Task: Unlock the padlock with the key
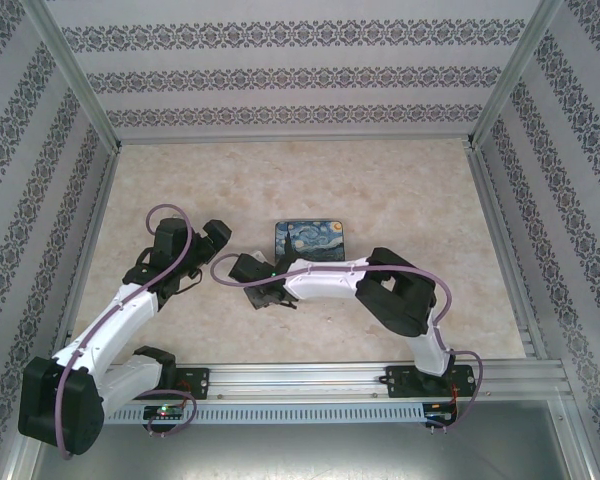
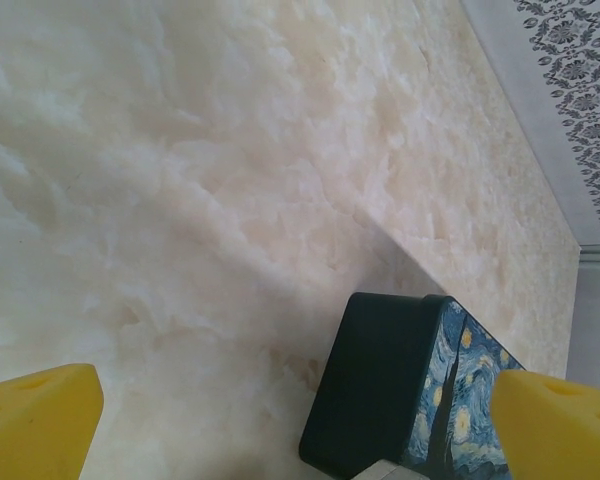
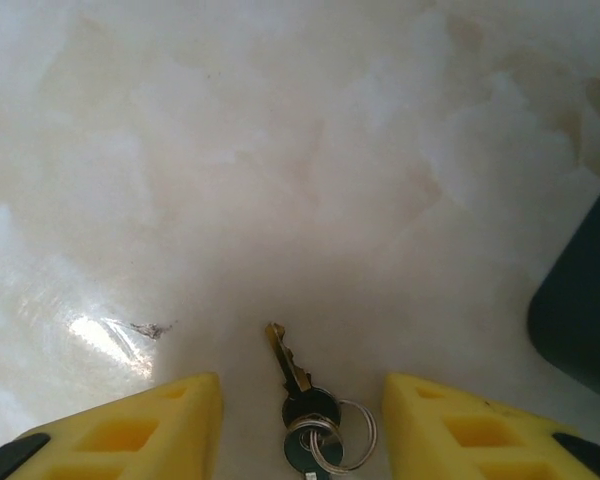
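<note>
Starting with the right gripper (image 3: 302, 392): it's spread open, and its yellow fingers (image 3: 140, 430) aren't gripping anything. The key (image 3: 288, 368) lies flat on the table (image 3: 280, 150) right in the gap between the two fingers, not touching either one. Its brassy blade points away from the wrist, out past the fingertips, and its dark head sits further back between the fingers. A thin silvery ring (image 3: 345, 435) is looped through the head and lies closer to the right-hand finger. There's what looks like a second dark key head on that ring, though it's cut off at the bottom edge, so I can't say for sure.

Further out, the pale marbled tabletop has a small scuff off to the left, and the dark corner of the painting-print box (image 3: 585, 320) pokes in at the right edge, well apart from the key.

The left gripper (image 2: 295, 392) is also wide open and holding nothing. It hangs over bare table with the box right in front of it, over towards its right finger. From overhead the box (image 1: 311, 240) lies flat mid-table, just beyond the right wrist.
</note>
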Available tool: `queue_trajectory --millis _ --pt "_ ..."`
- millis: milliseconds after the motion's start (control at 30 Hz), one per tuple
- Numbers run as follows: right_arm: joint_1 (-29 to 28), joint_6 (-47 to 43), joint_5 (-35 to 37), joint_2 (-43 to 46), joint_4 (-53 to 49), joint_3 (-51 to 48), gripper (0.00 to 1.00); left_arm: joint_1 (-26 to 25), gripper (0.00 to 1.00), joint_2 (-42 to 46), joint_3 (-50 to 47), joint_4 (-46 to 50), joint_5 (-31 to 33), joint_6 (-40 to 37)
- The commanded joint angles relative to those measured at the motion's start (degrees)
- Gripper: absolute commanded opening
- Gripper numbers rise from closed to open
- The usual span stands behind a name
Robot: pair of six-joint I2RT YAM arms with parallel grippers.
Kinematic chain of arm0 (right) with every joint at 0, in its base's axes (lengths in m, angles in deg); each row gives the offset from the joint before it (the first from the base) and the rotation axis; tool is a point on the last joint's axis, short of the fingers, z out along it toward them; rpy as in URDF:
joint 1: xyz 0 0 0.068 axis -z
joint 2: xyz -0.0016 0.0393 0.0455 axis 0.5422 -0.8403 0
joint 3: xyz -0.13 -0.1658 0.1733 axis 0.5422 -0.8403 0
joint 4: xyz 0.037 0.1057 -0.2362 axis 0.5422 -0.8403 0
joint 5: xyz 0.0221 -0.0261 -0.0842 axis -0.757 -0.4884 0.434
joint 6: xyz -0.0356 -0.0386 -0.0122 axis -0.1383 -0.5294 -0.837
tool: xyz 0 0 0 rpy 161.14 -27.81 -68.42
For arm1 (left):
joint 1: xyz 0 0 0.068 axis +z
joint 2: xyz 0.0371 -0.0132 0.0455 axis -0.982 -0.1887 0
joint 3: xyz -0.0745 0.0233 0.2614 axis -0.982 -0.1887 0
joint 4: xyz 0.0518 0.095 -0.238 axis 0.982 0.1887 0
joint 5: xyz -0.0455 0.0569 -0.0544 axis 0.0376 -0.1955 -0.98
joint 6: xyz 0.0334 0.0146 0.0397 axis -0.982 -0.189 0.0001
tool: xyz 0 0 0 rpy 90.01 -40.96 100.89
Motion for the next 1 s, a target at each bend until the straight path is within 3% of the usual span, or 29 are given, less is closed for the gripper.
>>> queue_trajectory --millis 0,200,800,967 --pt "-0.23 0.95 0.8 0.29 -3.37 -3.24 0.45 0.72 0.99 0.74 -0.69 -1.67 -0.35 0.56" --pt "-0.11 1.11 0.62 0.78 -2.88 -3.7 0.4 0.71 0.99 0.82 -0.73 -1.54 -0.43 0.44" --pt "0.6 1.91 0.42 1.21 -1.22 -5.32 0.34 0.71 0.99 0.65 -0.7 -2.09 -0.81 0.53" --pt "1.48 2.05 -0.86 0.13 1.0 -5.75 0.26 0.76 0.99 0.58 -0.96 -2.16 -1.07 0.47"
